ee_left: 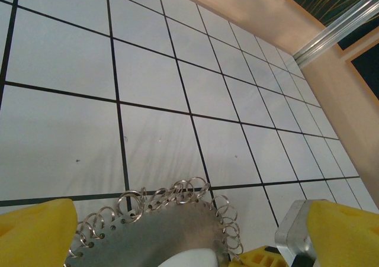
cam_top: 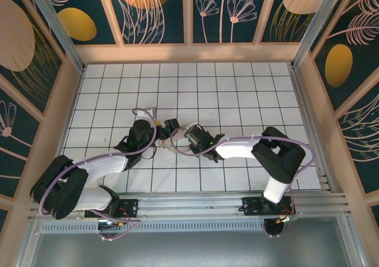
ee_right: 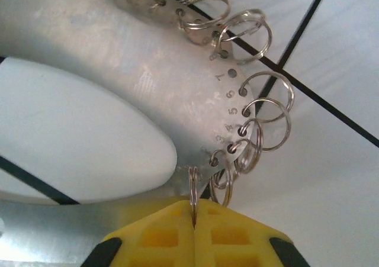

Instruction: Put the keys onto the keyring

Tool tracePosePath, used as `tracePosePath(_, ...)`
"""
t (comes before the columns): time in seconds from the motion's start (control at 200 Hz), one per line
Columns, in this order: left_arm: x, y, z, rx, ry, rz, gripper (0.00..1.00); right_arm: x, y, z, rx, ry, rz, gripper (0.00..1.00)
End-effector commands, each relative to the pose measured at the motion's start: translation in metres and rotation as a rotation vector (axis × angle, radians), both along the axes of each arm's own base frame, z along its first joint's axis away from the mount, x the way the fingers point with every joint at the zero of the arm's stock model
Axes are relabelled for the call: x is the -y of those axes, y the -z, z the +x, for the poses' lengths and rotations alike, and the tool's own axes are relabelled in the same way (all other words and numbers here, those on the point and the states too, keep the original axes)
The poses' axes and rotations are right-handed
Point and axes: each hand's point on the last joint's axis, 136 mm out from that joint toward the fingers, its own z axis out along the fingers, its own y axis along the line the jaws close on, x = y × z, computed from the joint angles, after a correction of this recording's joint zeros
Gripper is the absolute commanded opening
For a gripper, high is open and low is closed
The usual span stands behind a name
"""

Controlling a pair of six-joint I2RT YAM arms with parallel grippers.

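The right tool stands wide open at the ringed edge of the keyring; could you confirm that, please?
Not quite: the right tool is shut, not open, pinching one small ring at the ringed edge of the keyring, as the right wrist view shows.

Left claw (ee_left: 189, 236) spread wide, right claw (ee_right: 194, 231) pinched shut on the keyring (ee_right: 148, 71), both arms stretched toward each other
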Motion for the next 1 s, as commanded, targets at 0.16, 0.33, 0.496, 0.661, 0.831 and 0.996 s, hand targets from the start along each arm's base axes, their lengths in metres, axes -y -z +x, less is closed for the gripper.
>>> tracePosePath(0.16,0.002,-0.009,0.002,0.018,0.007,-0.033,0.99,-0.012,-0.032,0.017,0.039,-0.017,0.045,0.0)
tracePosePath(0.33,0.002,-0.011,0.001,0.028,0.017,-0.02,0.99,-0.027,-0.06,0.019,-0.033,-0.074,0.253,0.0)
tracePosePath(0.496,0.004,-0.013,0.002,0.037,0.032,0.001,0.99,-0.033,-0.083,0.014,-0.129,-0.147,0.452,0.0)
tracePosePath(0.661,0.008,-0.015,0.003,0.041,0.051,0.004,0.99,-0.034,-0.098,0.011,-0.193,-0.2,0.576,0.0)
tracePosePath(0.831,0.011,-0.015,0.003,0.038,0.064,0.007,0.99,-0.032,-0.09,0.007,-0.257,-0.213,0.635,0.0)
tracePosePath(0.996,0.011,-0.015,0.003,0.039,0.07,0.009,0.99,-0.028,-0.078,0.005,-0.303,-0.194,0.688,0.0)
